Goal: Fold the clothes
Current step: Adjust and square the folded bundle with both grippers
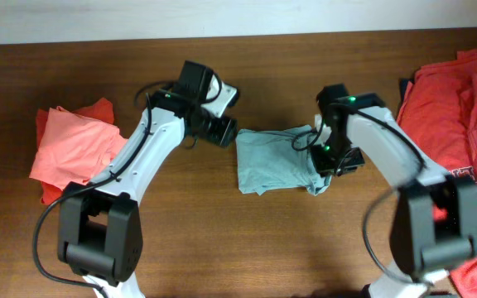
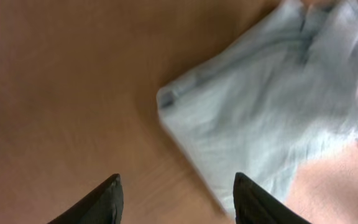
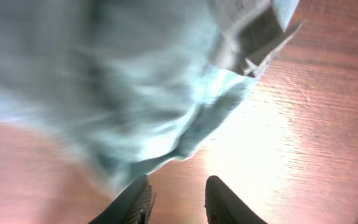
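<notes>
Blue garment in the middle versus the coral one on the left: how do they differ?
The blue garment is pale grey-blue; the coral garment is pinkish orange. The blue garment lies mid-table, its right end rumpled; the coral garment sits far left, flatter. Both look folded small.

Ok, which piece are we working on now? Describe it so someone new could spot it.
Look at the middle of the wooden table, between the left gripper and the right gripper. The partly folded garment lying there is the one. It is pale blue-grey, while the pile at the left and the heap at the right edge are red-orange.
</notes>
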`<act>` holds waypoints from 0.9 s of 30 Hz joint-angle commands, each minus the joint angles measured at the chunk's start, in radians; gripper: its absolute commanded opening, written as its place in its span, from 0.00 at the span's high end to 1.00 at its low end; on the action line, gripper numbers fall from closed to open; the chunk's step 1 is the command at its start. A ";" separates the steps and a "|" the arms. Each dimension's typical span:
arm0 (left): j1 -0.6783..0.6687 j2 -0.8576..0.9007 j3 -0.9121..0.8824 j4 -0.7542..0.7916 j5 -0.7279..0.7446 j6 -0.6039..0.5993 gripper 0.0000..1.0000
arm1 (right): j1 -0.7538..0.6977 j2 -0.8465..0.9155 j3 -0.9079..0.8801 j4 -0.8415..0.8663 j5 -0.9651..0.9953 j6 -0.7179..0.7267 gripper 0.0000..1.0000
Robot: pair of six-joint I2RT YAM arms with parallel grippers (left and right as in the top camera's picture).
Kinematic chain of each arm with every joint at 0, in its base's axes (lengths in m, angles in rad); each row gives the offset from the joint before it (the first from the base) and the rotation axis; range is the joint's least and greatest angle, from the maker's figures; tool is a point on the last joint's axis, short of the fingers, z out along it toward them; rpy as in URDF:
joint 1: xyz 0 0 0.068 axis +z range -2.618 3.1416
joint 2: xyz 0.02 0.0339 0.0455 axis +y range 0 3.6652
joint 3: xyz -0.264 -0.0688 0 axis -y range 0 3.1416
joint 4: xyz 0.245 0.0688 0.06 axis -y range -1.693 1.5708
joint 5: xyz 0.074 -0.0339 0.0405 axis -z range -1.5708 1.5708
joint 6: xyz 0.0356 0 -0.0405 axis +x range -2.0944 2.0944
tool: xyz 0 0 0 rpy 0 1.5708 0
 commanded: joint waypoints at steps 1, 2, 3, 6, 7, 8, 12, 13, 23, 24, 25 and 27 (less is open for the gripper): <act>-0.014 -0.004 0.032 0.145 0.011 0.074 0.43 | -0.004 -0.107 0.027 -0.031 -0.144 0.019 0.65; -0.015 0.003 0.032 0.182 0.009 0.075 0.43 | -0.004 -0.107 0.027 -0.045 -0.145 0.022 0.65; -0.015 0.018 0.032 0.233 0.003 0.075 0.43 | -0.003 -0.100 0.021 -0.063 -0.145 0.022 0.65; -0.019 0.088 0.032 0.346 0.004 0.074 0.44 | 0.001 -0.091 -0.012 -0.053 -0.177 0.021 0.65; -0.021 0.109 0.032 0.359 0.008 0.074 0.44 | 0.003 -0.089 -0.023 -0.045 -0.188 0.021 0.65; -0.025 0.147 0.032 0.375 0.030 0.074 0.44 | 0.010 -0.085 -0.051 -0.021 -0.204 0.021 0.65; -0.044 0.241 0.033 0.391 0.109 0.074 0.44 | 0.028 -0.080 -0.154 0.089 -0.215 0.022 0.64; -0.054 0.266 0.033 0.390 0.109 0.074 0.44 | 0.033 -0.078 -0.203 0.149 -0.215 0.037 0.62; -0.081 0.310 0.032 0.151 0.007 0.074 0.44 | 0.034 0.021 -0.366 0.524 -0.104 0.093 0.53; -0.081 0.309 0.032 0.079 -0.013 0.074 0.46 | 0.033 0.036 -0.366 0.549 -0.054 0.093 0.53; -0.081 0.310 0.032 0.042 -0.024 0.073 0.51 | 0.032 0.041 -0.366 0.558 -0.018 0.093 0.53; -0.081 0.310 0.032 -0.043 -0.056 0.073 0.64 | 0.032 0.045 -0.365 0.583 0.071 0.093 0.53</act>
